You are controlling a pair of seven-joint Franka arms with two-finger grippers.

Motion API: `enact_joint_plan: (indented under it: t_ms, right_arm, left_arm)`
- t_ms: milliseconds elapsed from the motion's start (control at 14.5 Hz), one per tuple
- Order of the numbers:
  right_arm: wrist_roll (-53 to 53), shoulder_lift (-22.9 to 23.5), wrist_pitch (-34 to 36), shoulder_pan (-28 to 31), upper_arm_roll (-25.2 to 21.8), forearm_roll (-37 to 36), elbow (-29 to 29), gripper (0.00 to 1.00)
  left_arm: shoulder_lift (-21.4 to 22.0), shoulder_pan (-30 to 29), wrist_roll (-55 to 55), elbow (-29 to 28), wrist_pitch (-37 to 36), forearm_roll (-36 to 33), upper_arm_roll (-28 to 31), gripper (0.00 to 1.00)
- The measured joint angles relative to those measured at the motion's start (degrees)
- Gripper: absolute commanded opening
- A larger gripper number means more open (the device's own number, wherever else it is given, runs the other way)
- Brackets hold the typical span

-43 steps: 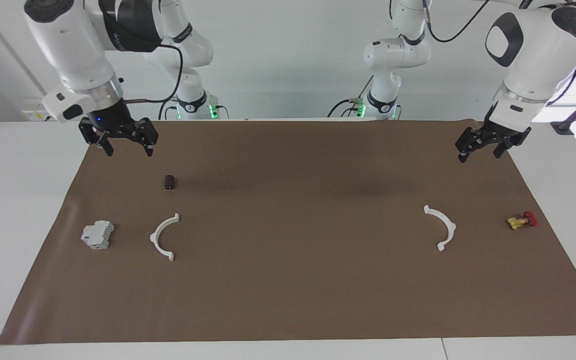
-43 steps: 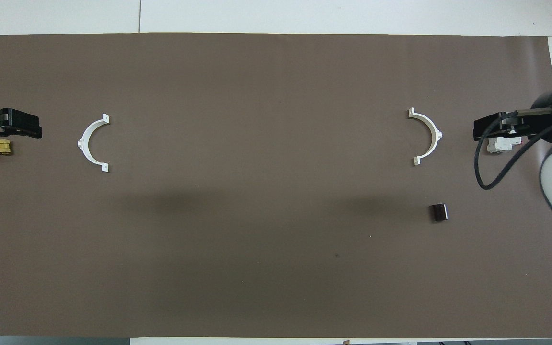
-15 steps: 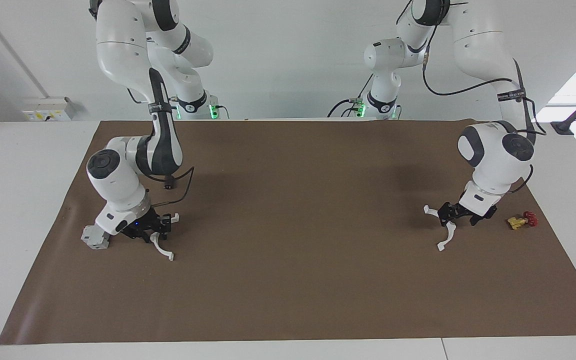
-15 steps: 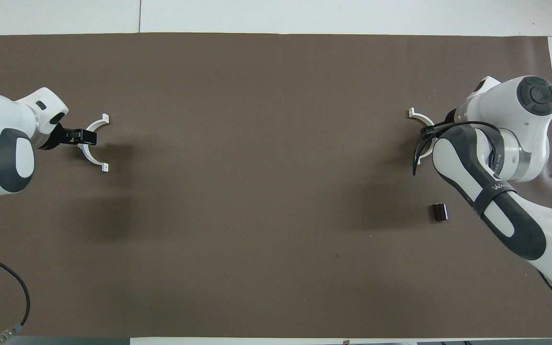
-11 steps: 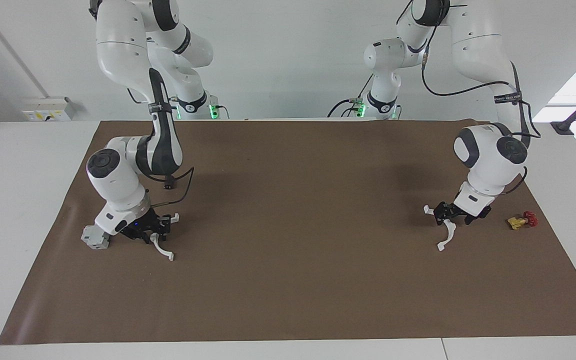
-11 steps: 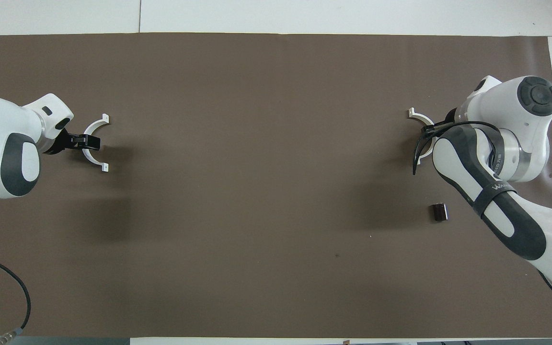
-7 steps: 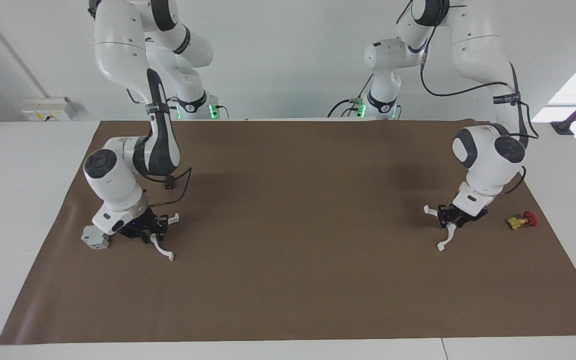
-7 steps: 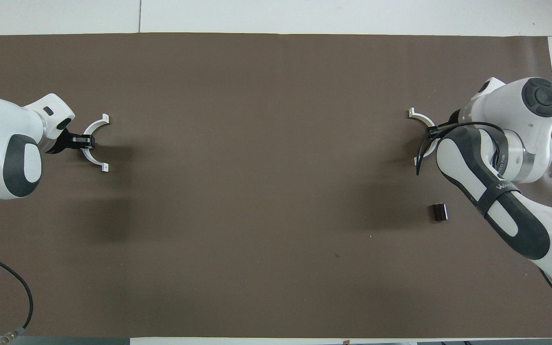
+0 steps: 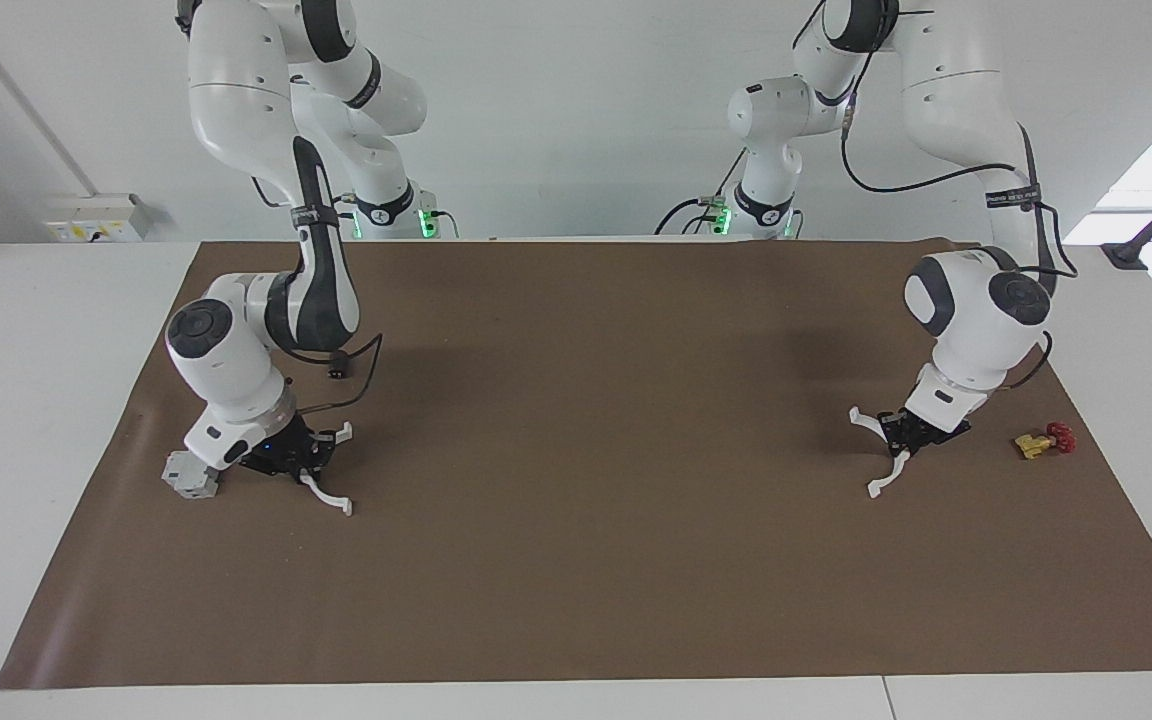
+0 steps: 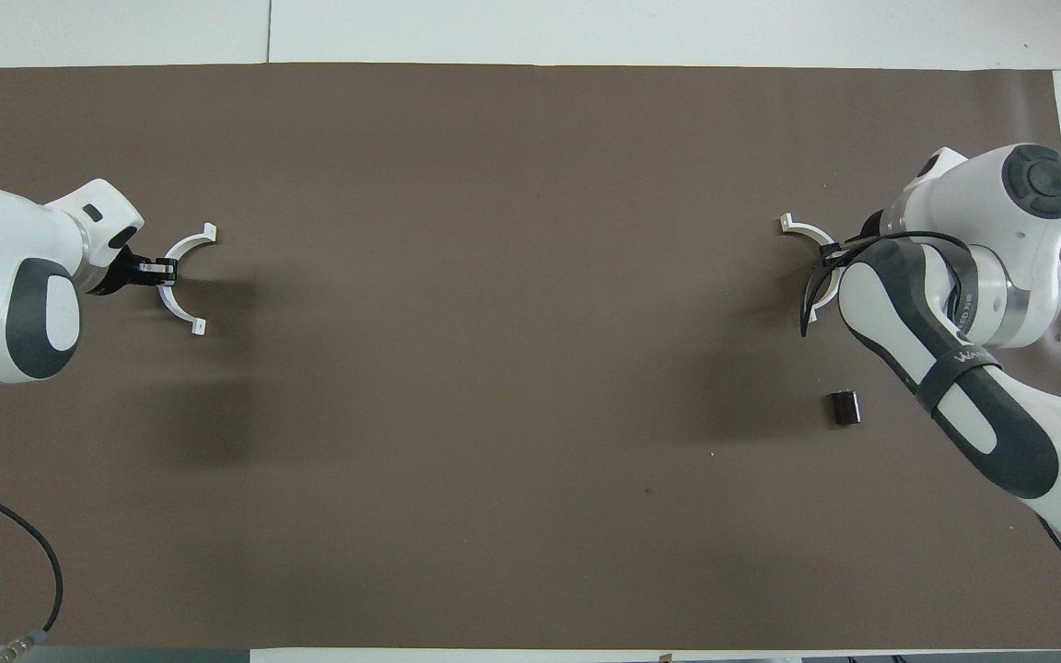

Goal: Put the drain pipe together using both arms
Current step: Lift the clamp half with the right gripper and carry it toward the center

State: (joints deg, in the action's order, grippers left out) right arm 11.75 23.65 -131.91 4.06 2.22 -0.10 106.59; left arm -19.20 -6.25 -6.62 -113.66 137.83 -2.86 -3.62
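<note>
Drain pipe halves lie well apart: left gripper (image 9: 904,434) clamps one half-ring (image 9: 874,455) mid-arc, right gripper (image 9: 288,460) clamps the other half-ring (image 9: 328,489), tabs free for joining.

Hidden parts around the two half-rings

In the overhead view the right arm (image 10: 945,304) covers most of its end effector, the grey block and the middle of the nearby half-ring (image 10: 807,232); the left arm (image 10: 5,276) hides the yellow-and-red valve and runs off the picture's edge.
</note>
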Motion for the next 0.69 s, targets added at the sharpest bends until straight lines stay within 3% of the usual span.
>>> enact_joint_plan:
  t_ms: [344, 688]
  right_arm:
    - [-10.4, -0.2, 16.2, -7.4, 1.9, 0.3, -13.1, 0.0]
    - [-27.4, 1.0, 14.9, -21.0, 2.1, 0.7, -16.1, 0.0]
  left_arm:
    - [0.5, 0.0, 0.0, 0.2, 0.1, 0.0, 0.0, 0.0]
    - [2.1, 0.0, 0.0, 1.1, -0.8, 0.0, 0.0, 0.0]
